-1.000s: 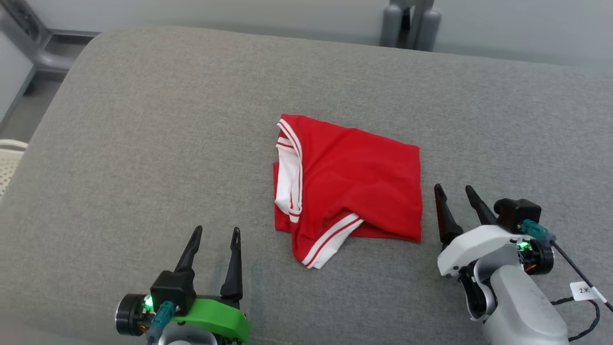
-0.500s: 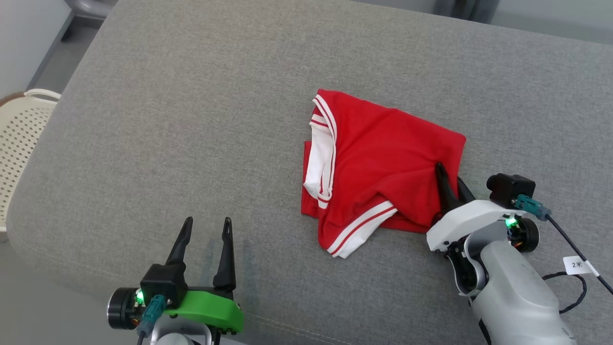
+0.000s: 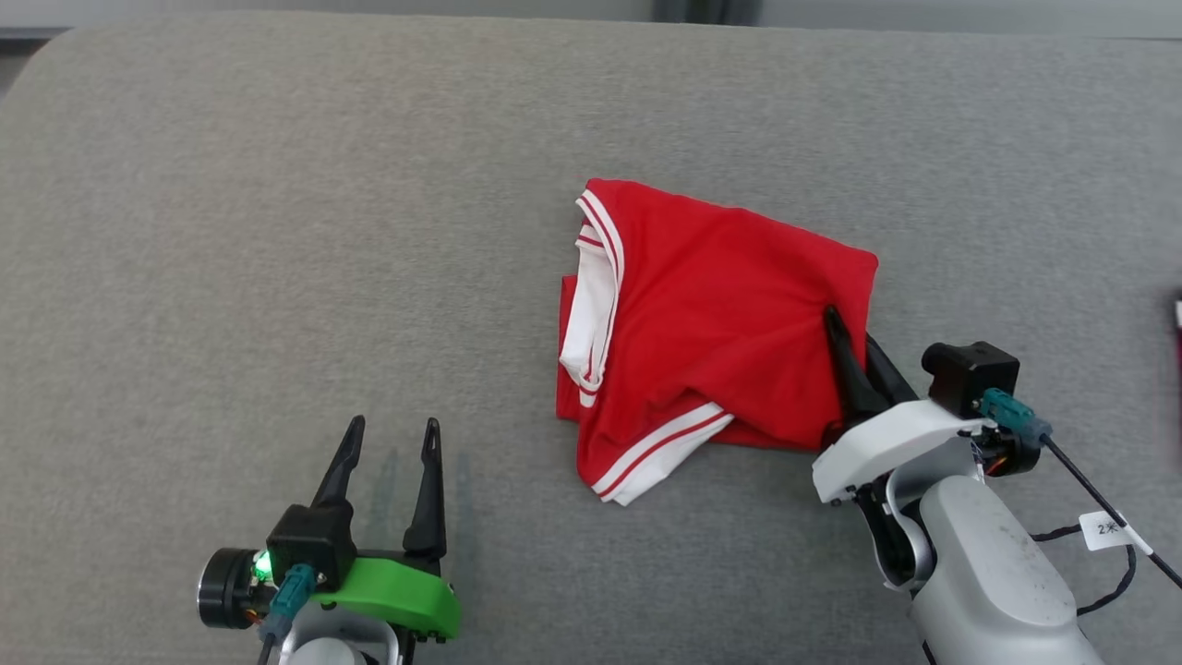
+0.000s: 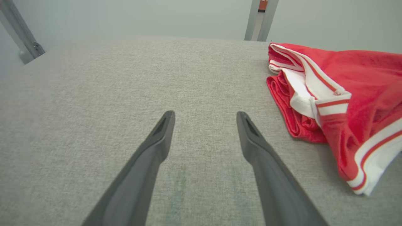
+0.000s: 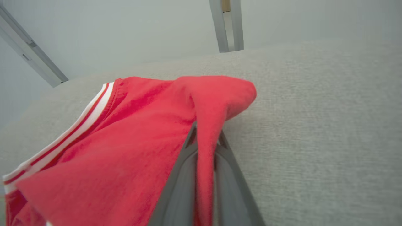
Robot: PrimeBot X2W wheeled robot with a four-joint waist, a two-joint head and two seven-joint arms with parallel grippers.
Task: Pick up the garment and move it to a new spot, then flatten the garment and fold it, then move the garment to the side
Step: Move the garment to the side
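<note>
The garment (image 3: 711, 323) is red with white striped trim and lies folded in a rough square on the grey cushion (image 3: 277, 231). My right gripper (image 3: 850, 328) is shut on the garment's right edge; in the right wrist view a ridge of red cloth (image 5: 205, 125) is pinched between the two fingers. Near the front edge, left of the garment and apart from it, my left gripper (image 3: 388, 434) stands open over bare cushion. The left wrist view shows the garment (image 4: 339, 94) off to the right of the left gripper (image 4: 204, 119), with nothing between its fingers.
The grey cushion runs wide to the left and behind the garment. A dark red object (image 3: 1177, 337) peeks in at the right edge of the head view. Grey metal posts (image 5: 226, 25) stand beyond the cushion's far edge. A cable with a white tag (image 3: 1103, 531) hangs off my right wrist.
My right gripper moved in from beside the garment onto its right edge and closed on a fold of cloth. The camera shifted. The left gripper stayed open in place.
</note>
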